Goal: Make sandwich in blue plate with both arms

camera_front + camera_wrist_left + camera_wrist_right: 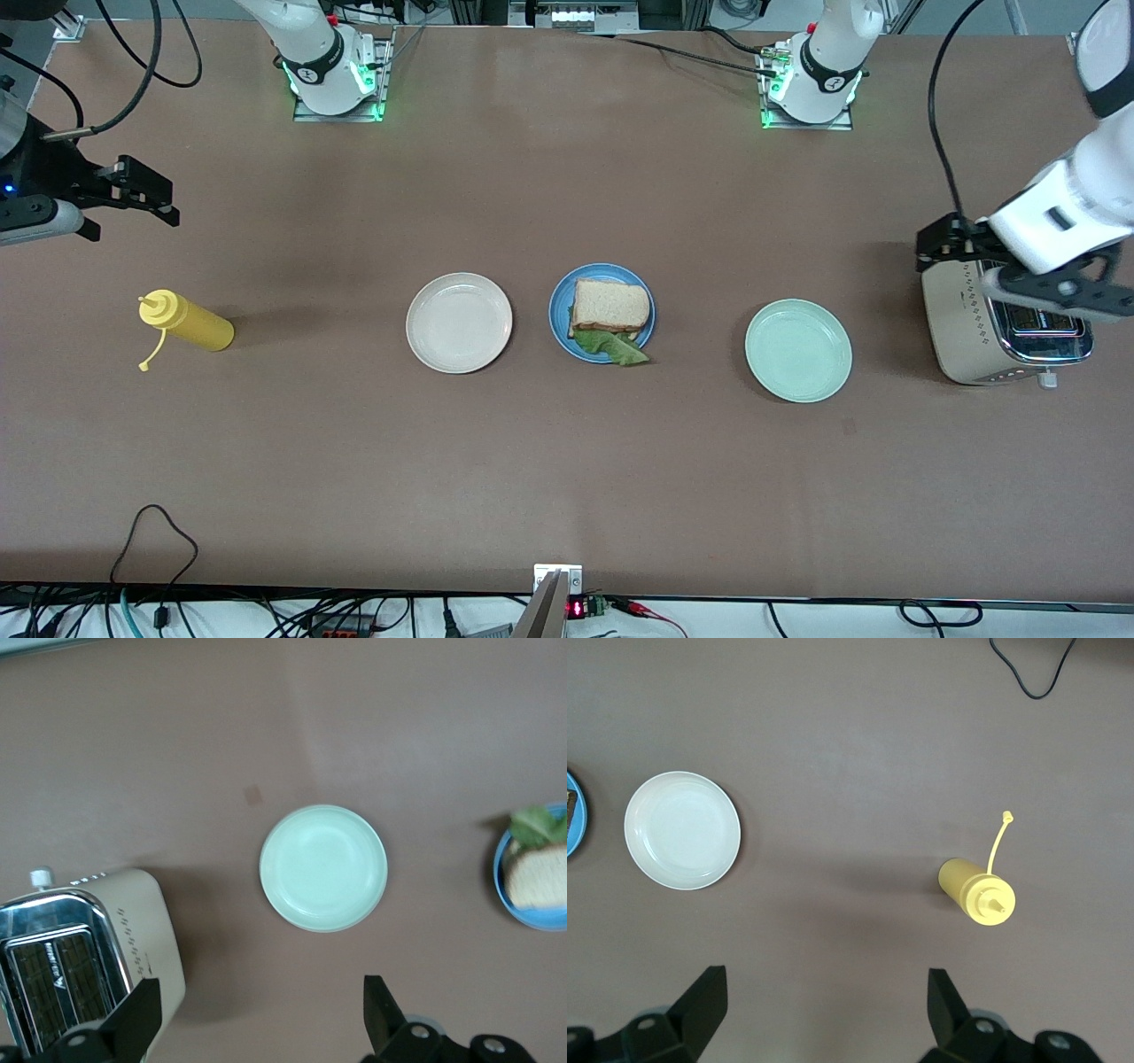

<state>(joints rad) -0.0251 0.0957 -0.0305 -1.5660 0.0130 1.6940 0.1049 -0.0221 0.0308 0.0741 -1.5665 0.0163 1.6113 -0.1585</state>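
The sandwich (pixel 609 306) lies on the blue plate (pixel 556 312) in the middle of the table, with a green lettuce leaf (pixel 623 352) sticking out from under the top slice on the side nearer the front camera. The left wrist view catches the blue plate (pixel 530 918) and the sandwich (pixel 539 877) at its edge. My left gripper (pixel 952 244) (pixel 261 1005) hangs open and empty over the toaster. My right gripper (pixel 142 190) (pixel 824 992) hangs open and empty over bare table at the right arm's end, near the yellow bottle.
A cream-white plate (pixel 459 322) sits beside the blue plate toward the right arm's end, a mint-green plate (pixel 798 350) toward the left arm's end. A beige toaster (pixel 961 341) stands at the left arm's end. A yellow squeeze bottle (pixel 188 322) stands at the right arm's end.
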